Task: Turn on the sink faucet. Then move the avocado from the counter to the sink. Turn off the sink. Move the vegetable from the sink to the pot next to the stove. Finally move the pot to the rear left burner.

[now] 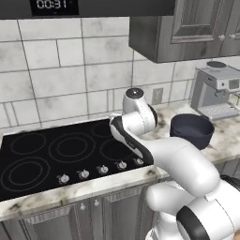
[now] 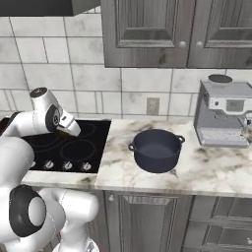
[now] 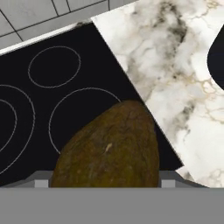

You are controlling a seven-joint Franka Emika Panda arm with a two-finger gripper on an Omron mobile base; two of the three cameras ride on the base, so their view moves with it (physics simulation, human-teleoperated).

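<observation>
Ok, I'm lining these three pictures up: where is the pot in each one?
Left base view: the pot stands at the right, on the counter, beyond the arm.
Right base view: the pot is at the centre, just right of the stove.
Hand view: probably the dark curve cut by the right edge.
Shared landmark: the black stove.

One pot (image 2: 156,150) sat on the surface (image 2: 211,170), and one avocado (image 3: 109,151) loomed in the hand view. One stove (image 1: 56,152) was there, five knobs along its front edge. One coffee machine (image 2: 225,114) stood at the right, with one wall outlet (image 2: 152,106) behind.
</observation>
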